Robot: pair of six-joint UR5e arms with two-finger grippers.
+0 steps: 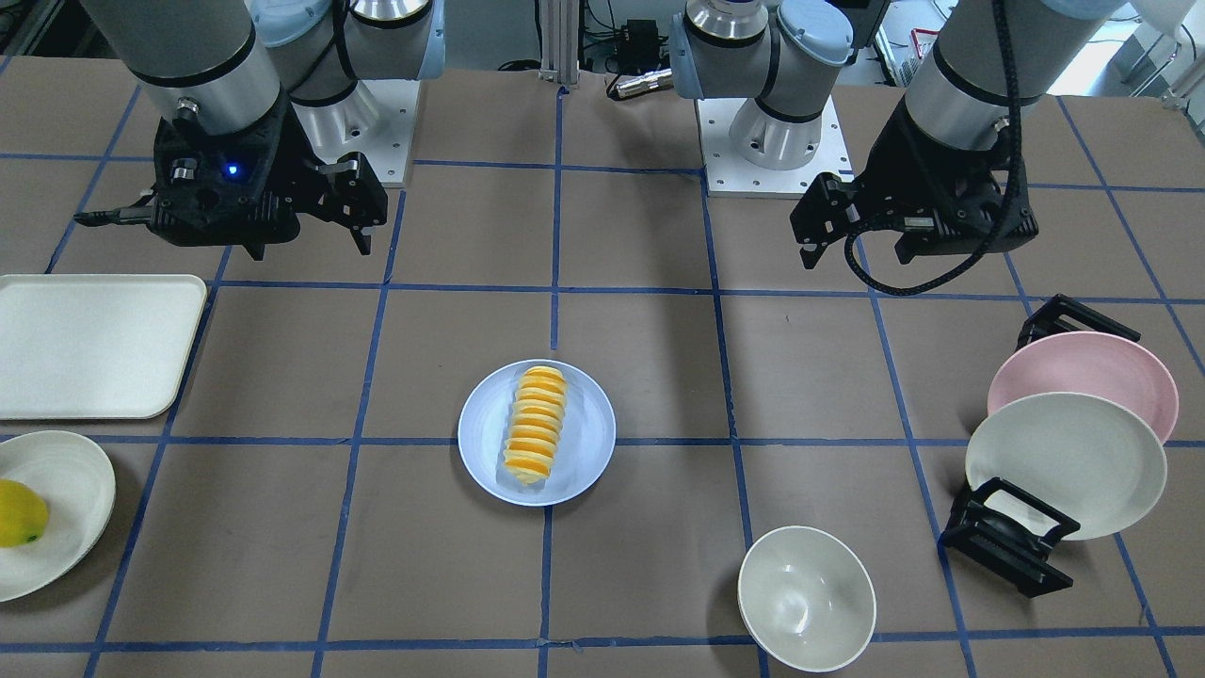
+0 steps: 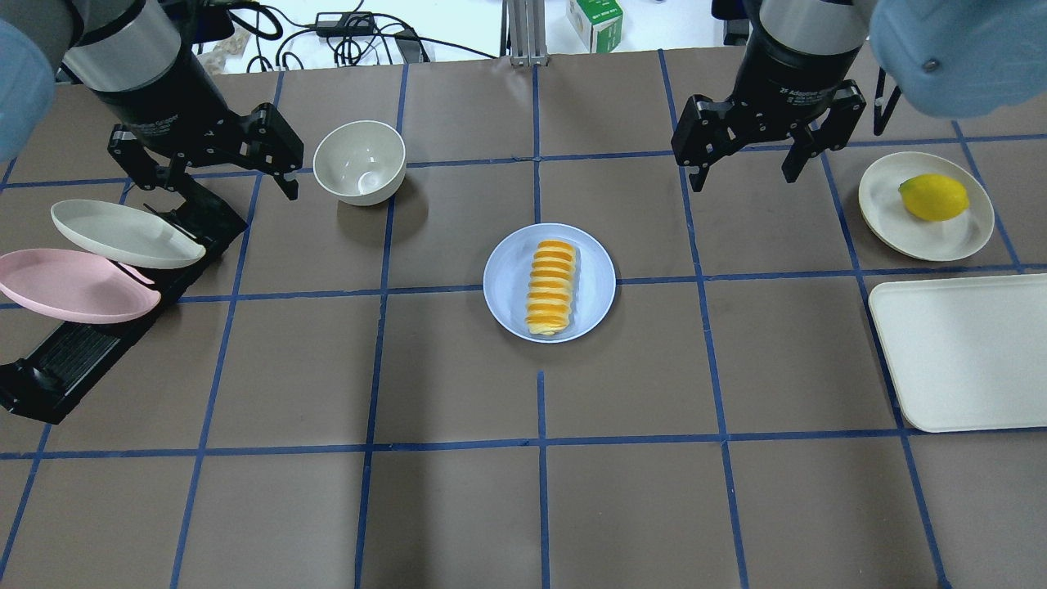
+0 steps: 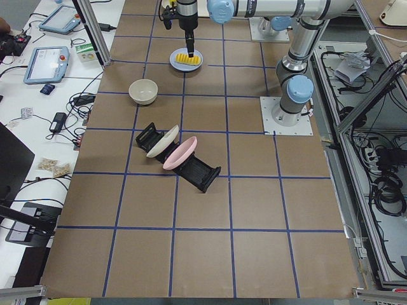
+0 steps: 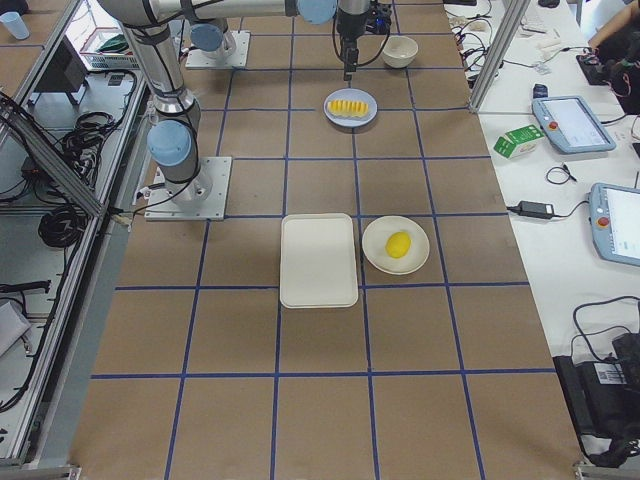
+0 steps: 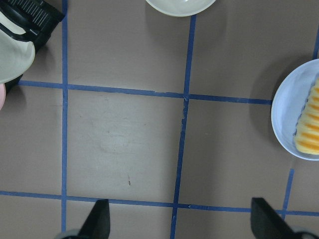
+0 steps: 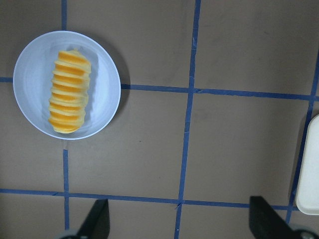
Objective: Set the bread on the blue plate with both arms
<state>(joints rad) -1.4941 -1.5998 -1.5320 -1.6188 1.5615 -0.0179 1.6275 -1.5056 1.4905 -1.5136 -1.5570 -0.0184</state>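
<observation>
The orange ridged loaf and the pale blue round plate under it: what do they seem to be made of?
The orange ridged loaf looks like moulded plastic, probably a toy: flat uniform colours, near-identical slices, a slight sheen. Foam cannot be ruled out. The pale blue round plate looks like matte plastic or melamine: even colour, no glaze glare, a thin smooth rim.

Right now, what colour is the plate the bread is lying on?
Pale blue; the blue plate under the bread shows best in the right wrist view.

Bread (image 6: 69, 91) on blue plate (image 6: 104, 89)
</observation>
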